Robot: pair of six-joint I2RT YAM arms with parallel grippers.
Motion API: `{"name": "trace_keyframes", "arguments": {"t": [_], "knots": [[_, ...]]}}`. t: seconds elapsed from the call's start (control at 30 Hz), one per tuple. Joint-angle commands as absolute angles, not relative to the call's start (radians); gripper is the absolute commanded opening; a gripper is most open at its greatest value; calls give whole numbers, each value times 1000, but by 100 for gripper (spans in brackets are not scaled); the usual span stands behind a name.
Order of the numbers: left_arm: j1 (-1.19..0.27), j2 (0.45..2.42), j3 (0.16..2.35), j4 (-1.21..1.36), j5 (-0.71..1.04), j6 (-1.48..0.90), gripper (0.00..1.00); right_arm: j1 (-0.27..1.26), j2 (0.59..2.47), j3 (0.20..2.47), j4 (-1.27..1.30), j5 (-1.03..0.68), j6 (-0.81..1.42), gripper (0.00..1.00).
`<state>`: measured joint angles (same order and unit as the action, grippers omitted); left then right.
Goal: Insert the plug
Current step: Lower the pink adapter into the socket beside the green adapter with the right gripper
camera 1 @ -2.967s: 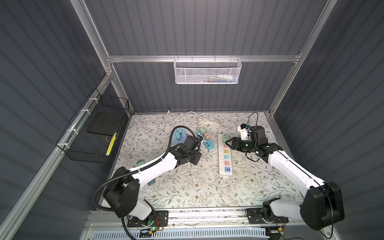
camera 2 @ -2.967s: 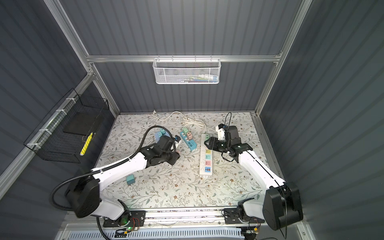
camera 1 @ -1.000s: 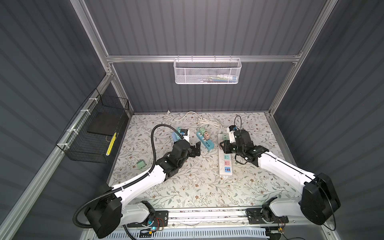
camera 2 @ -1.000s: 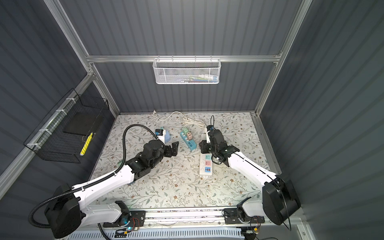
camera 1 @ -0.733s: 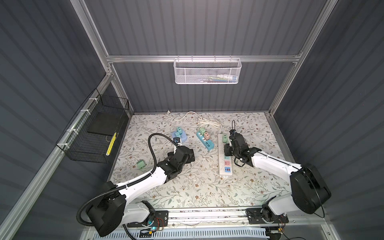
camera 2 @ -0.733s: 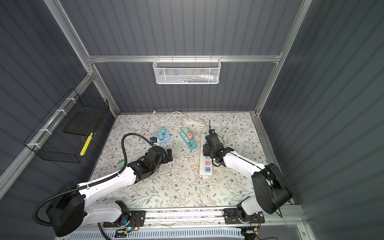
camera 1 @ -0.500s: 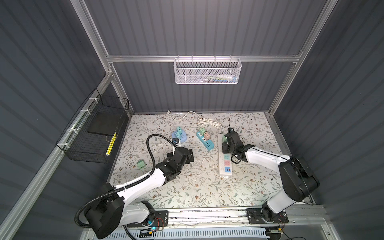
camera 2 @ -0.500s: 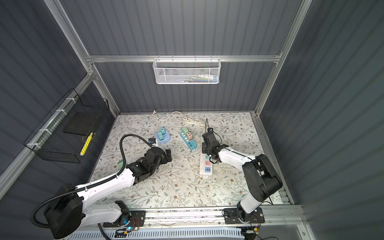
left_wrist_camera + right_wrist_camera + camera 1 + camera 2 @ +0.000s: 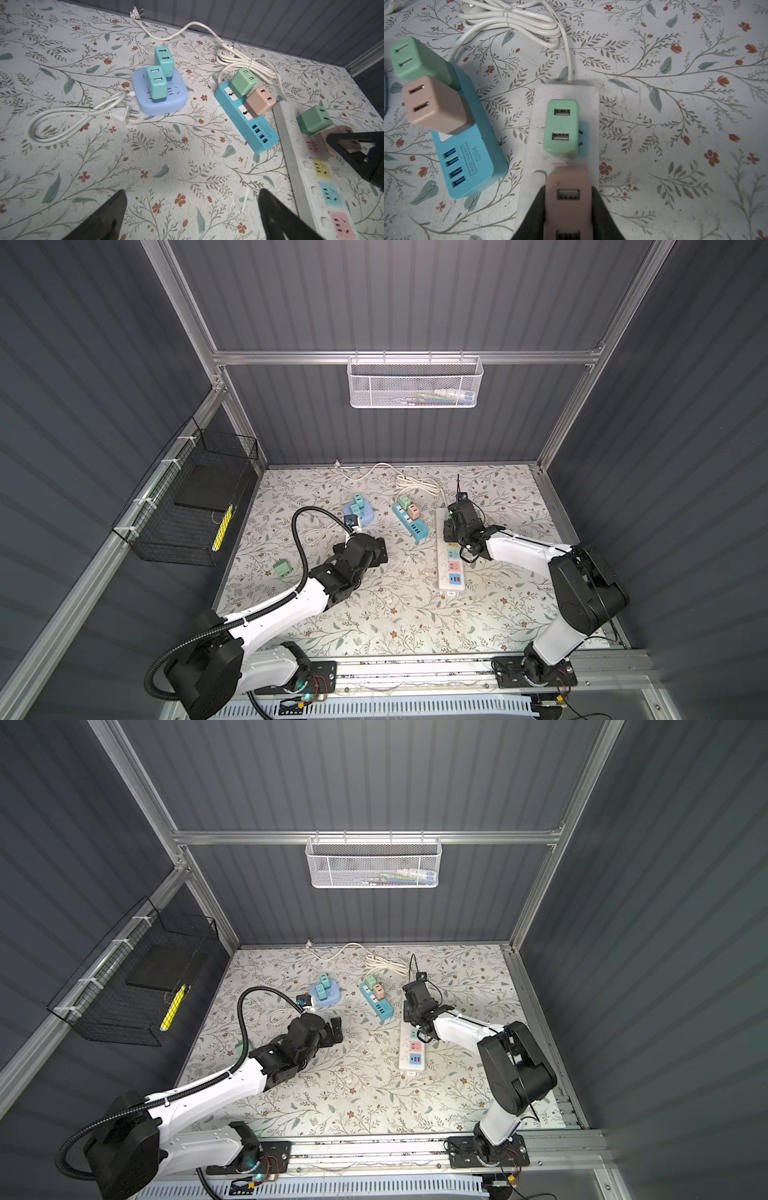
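My right gripper [image 9: 568,194] is shut on a pink two-port plug [image 9: 566,180], gripping its two sides. It holds the plug upright on the pink socket of the white power strip [image 9: 533,145], right in front of a green plug [image 9: 561,128] that stands in the strip's end socket. The pins are hidden, so I cannot tell how deep they sit. The left wrist view shows the same pink plug [image 9: 340,141] between black fingers on the strip [image 9: 291,128]. My left gripper [image 9: 192,193] hovers open over bare table, left of the strip [image 9: 451,568].
A blue strip [image 9: 249,122] carrying a green and a pink plug lies beside the white one. Farther left is a light-blue hub [image 9: 162,104] with two teal plugs. White cords coil at the back. A loose green plug [image 9: 281,569] lies far left, below a wire basket [image 9: 195,506].
My right gripper has moved left over the white strip's far end, its elbow drawing in. My left gripper has drawn back from the hub, still open.
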<state>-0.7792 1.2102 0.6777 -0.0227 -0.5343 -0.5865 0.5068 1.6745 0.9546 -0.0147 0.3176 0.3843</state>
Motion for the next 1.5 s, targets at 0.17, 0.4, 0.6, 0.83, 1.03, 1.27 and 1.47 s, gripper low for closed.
{"name": "trace_keyframes", "arguments": {"t": [0.17, 0.4, 0.6, 0.83, 1.03, 1.27, 1.47], "knots": [[-768, 1194, 697, -61, -573, -554, 100, 505, 1698, 957, -4, 298, 415, 23], [-765, 1180, 687, -81, -575, -555, 100, 502, 1721, 950, 5, 283, 442, 23], [-761, 1169, 684, -83, -577, -548, 100, 504, 1718, 956, -28, 294, 462, 23], [-758, 1173, 671, -71, -573, -554, 100, 511, 1768, 1013, -132, 339, 451, 22], [-756, 1158, 659, -68, -575, -554, 100, 514, 1812, 1021, -168, 352, 469, 23], [-755, 1138, 637, -62, -571, -559, 100, 528, 1841, 998, -196, 357, 487, 23], [-751, 1128, 626, -69, -562, -580, 100, 529, 1819, 978, -194, 350, 508, 29]]}}
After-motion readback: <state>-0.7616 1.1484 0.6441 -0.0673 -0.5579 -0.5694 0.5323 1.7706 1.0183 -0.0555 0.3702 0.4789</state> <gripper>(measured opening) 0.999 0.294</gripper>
